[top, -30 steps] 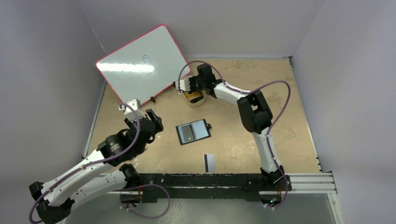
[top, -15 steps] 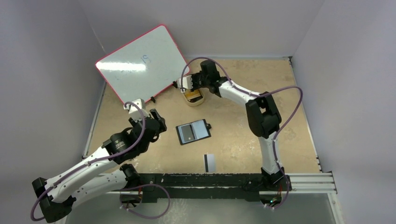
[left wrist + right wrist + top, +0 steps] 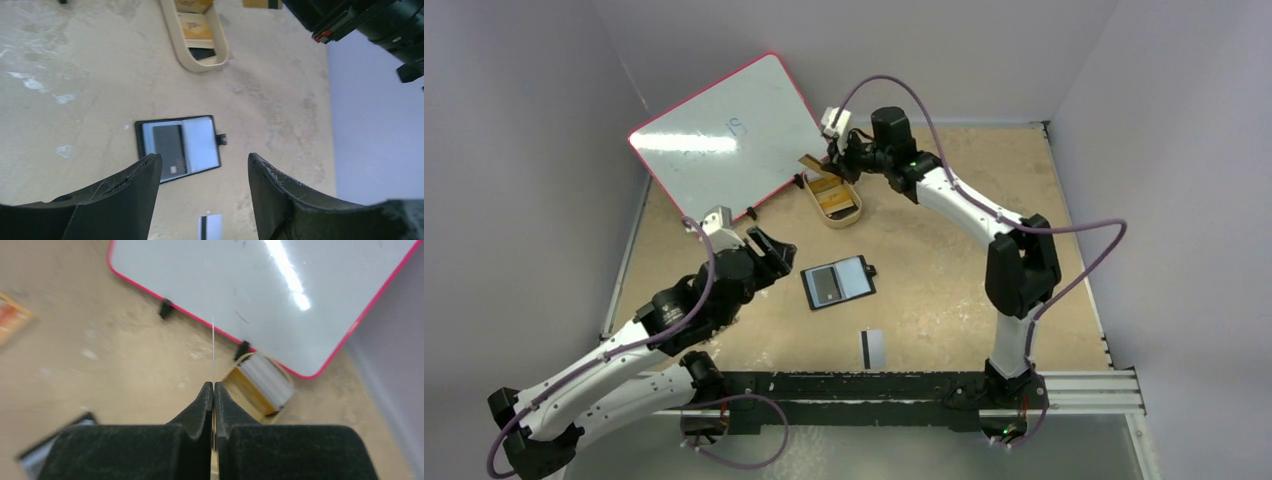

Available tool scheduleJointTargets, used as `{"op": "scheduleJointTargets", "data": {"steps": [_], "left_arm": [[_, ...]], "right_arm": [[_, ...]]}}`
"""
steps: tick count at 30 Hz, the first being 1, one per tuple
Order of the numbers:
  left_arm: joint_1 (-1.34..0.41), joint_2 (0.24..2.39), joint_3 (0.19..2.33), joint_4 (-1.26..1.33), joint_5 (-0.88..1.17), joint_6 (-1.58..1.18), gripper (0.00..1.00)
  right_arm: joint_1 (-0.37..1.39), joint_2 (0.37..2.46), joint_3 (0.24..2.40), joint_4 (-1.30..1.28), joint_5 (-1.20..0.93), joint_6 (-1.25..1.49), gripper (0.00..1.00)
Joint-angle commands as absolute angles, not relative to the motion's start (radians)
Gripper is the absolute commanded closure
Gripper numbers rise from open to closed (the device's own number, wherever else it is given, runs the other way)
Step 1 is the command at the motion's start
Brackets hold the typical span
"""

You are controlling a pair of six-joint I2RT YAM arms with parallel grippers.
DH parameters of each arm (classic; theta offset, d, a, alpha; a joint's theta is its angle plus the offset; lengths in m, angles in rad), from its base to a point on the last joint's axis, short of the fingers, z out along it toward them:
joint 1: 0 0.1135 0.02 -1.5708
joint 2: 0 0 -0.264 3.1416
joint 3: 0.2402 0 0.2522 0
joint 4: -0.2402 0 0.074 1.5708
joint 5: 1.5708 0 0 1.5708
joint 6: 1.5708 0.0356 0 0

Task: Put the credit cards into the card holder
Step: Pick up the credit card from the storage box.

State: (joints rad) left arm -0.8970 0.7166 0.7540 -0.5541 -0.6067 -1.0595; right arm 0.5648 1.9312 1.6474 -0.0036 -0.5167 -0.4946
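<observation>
My right gripper [image 3: 833, 158] hangs above the tan oval tray [image 3: 845, 221], shut on an orange-gold credit card [image 3: 812, 163]. In the right wrist view that card [image 3: 213, 347] shows edge-on, as a thin line rising from the closed right gripper [image 3: 213, 386]. The black card holder [image 3: 838, 283] lies open mid-table with a dark card in its left pocket. A pale credit card with a black stripe [image 3: 873, 347] lies nearer the bases. My left gripper [image 3: 776, 250] is open just left of the card holder [image 3: 200, 145]; between its fingers the pale striped card shows on the table, in the left wrist view [image 3: 204, 159].
A pink-rimmed whiteboard [image 3: 729, 140] leans at the back left, just behind the tray. The tray [image 3: 200, 67] holds more orange and dark flat pieces. Grey walls close in the left, back and right sides. A rail [image 3: 1074, 385] runs along the near edge.
The right gripper shut on the orange-gold card in the tray and lifted it up and back. The left arm swung right, toward the card holder, still open.
</observation>
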Motion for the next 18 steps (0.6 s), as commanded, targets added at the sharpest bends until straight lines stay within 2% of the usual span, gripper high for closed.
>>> {"op": "scheduleJointTargets", "data": {"steps": [1,6,11,15,18], "left_arm": [[-0.894,0.660,0.777,-0.400,-0.524,-1.103,0.36],[-0.894,0.605,0.801,-0.358,-0.503,-1.122,0.37],[-0.893,0.580,0.824,-0.332,-0.481,-1.121,0.36],[-0.894,0.580,0.830,-0.286,-0.432,-1.113,0.36],[-0.894,0.601,0.847,-0.282,-0.414,-1.102,0.36]], "right_arm": [[0.566,1.809,1.529,0.115,-0.663,0.141,1.00],[0.566,1.607,1.136,0.613,-0.746,0.685,1.00],[0.565,1.518,0.830,1.118,-0.742,1.173,1.00],[0.568,1.541,0.705,1.503,-0.689,1.456,1.00],[0.569,1.587,0.667,1.684,-0.662,1.568,1.00]]}}
